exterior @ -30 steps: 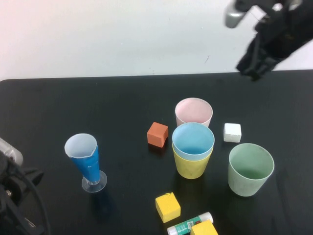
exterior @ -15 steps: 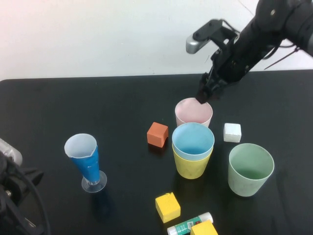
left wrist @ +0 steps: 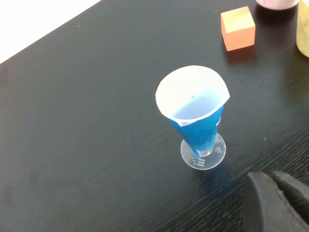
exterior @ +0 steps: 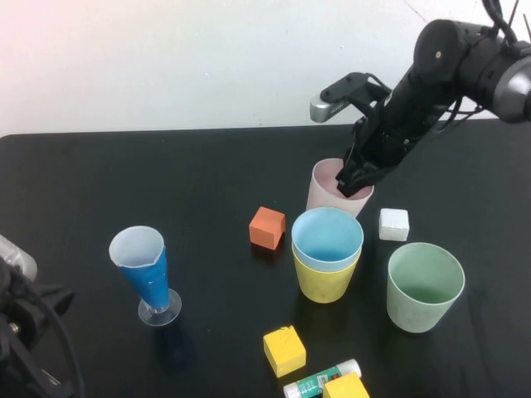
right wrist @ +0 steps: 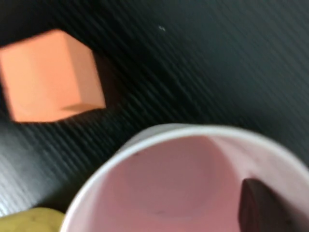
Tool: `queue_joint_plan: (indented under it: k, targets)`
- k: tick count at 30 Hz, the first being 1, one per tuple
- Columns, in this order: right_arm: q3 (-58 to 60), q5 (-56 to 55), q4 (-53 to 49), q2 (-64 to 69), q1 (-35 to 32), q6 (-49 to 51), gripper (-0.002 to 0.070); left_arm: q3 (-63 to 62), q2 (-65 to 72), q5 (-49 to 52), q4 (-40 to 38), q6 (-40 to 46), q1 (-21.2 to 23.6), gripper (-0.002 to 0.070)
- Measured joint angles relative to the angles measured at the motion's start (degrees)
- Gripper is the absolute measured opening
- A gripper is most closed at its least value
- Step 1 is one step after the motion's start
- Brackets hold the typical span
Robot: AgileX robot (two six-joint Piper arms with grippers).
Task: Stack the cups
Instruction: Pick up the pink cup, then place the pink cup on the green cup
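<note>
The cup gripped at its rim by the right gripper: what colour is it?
Pale pink cup, pinched by the right gripper; clearest in the right wrist view.

Two black arms, one showing a silver module

The right arm (exterior: 431, 79) is showing matte black jointed links, loose black cables and a grey-silver camera block (exterior: 328, 106); the left arm (exterior: 25, 332) is showing black housing, looping cable and a silver cap.
</note>
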Motion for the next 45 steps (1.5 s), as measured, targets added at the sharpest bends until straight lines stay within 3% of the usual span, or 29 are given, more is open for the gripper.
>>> queue_joint_plan:
  k: [3,15,23,32,45]
  targets:
    - [0.00,0.48,-0.68,-1.47,0.08,0.22,0.0032,0.00,0.00,0.11,-0.63,0.00,0.00,0.0001]
    - [0.53,7.88,-10.68,-25.23,-1.33,-0.03,0.0029,0.00,0.00,3.79,-4.18,0.44,0.00,0.0000]
    - [12.81,8.53,-8.19,-41.27,-1.43,-0.03,0.0028,0.00,0.00,0.64,-6.62,0.44,0.00,0.0000]
    - [32.26,7.09,-7.70,-41.38,-1.43,-0.03,0.0028,0.00,0.00,-0.52,-9.40,0.76,0.00,0.0000]
    - [34.58,2.26,-5.18,-35.97,-1.43,-2.37,0.0029,0.00,0.00,-1.28,-12.22,0.76,0.00,-0.0001]
